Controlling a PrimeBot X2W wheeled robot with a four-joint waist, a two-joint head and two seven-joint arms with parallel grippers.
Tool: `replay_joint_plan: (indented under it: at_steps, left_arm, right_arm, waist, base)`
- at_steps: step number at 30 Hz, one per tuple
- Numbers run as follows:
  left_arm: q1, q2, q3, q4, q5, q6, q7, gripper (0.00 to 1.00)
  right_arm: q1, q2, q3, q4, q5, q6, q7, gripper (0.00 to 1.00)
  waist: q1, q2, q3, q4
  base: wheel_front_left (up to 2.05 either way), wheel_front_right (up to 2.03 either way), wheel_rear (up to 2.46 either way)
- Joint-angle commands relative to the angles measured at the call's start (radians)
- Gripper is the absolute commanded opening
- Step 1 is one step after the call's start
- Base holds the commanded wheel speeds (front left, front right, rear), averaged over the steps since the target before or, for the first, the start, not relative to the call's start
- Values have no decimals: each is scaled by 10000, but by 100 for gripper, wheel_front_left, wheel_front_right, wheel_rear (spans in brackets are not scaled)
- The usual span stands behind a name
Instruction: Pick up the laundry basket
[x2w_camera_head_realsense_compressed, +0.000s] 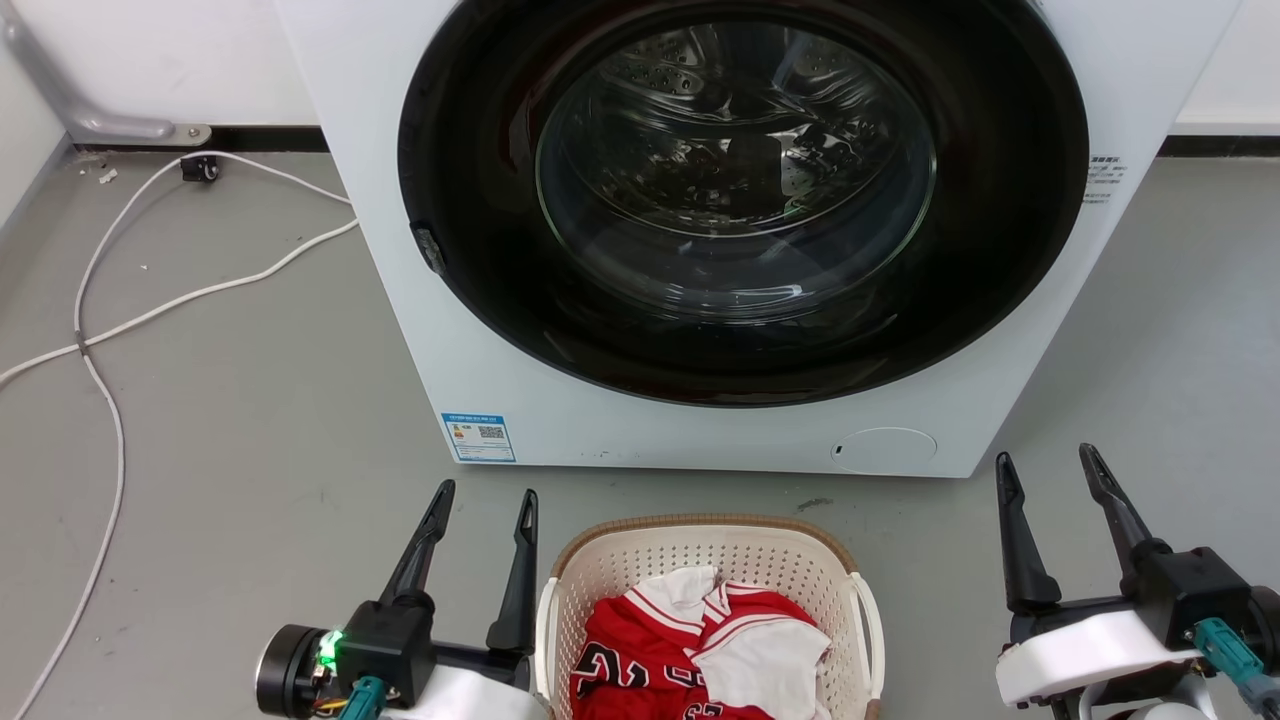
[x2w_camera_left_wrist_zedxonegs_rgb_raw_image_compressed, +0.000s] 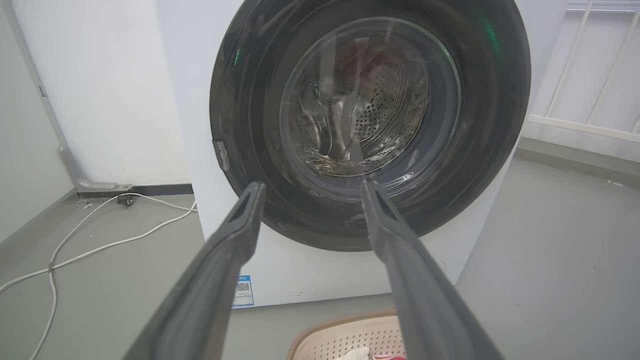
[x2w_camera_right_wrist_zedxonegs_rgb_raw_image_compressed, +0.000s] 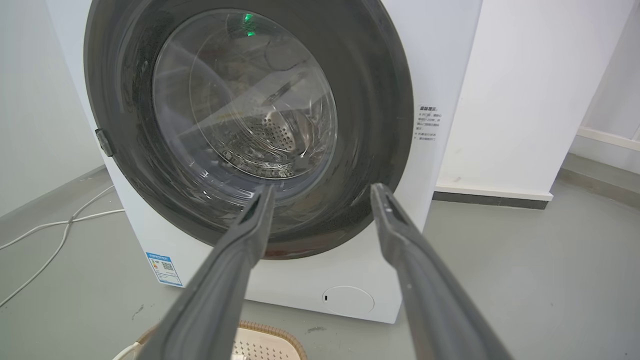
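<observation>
The laundry basket (x2w_camera_head_realsense_compressed: 640, 555), cream with perforated walls, a brown woven-look rim and white side handles, stands on the grey floor at the bottom centre of the head view, holding a red and white garment (x2w_camera_head_realsense_compressed: 690, 650). My left gripper (x2w_camera_head_realsense_compressed: 485, 490) is open just left of the basket, its inner finger close to the basket's left handle. My right gripper (x2w_camera_head_realsense_compressed: 1045, 455) is open to the right of the basket, well apart from it. The basket's rim (x2w_camera_left_wrist_zedxonegs_rgb_raw_image_compressed: 345, 320) peeks in at the bottom of the left wrist view, and its corner (x2w_camera_right_wrist_zedxonegs_rgb_raw_image_compressed: 270, 337) in the right wrist view. Both grippers (x2w_camera_left_wrist_zedxonegs_rgb_raw_image_compressed: 312, 187) (x2w_camera_right_wrist_zedxonegs_rgb_raw_image_compressed: 322, 190) hold nothing.
A white front-loading washing machine (x2w_camera_head_realsense_compressed: 420, 250) with a shut dark round door (x2w_camera_head_realsense_compressed: 740, 190) stands right behind the basket. White cables (x2w_camera_head_realsense_compressed: 110, 330) trail over the floor at the left. A white wall (x2w_camera_right_wrist_zedxonegs_rgb_raw_image_compressed: 525, 90) and a white rail (x2w_camera_left_wrist_zedxonegs_rgb_raw_image_compressed: 590, 125) lie to the machine's right.
</observation>
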Motion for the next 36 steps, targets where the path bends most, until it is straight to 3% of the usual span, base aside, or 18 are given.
replay_joint_plan:
  at_steps: [1,14,21,36]
  left_arm:
    - [107,-16,11,-57,230,-26,-69,100]
    - [116,-58,63,57,191,-111,-91,100]
    - [-6,-57,-59,765,116,-155,-81,100]
    - [-2322,113,291,3401,305,-395,-81,100]
  right_arm:
    - [-20,-30,9,3,-200,-3,-93,100]
    - [-42,-28,13,16,-202,-3,-94,100]
    - [-155,-28,2,295,-295,-3,-94,100]
    - [-1715,-22,-254,1679,-557,-5,-39,100]
  waist:
    - [0,0,-5,-4]
    - [0,0,51,-44]
    - [0,0,431,-104]
    - [0,0,3416,-90]
  base:
    - [0,0,0]
    - [0,0,0]
    - [0,0,0]
    - [0,0,0]
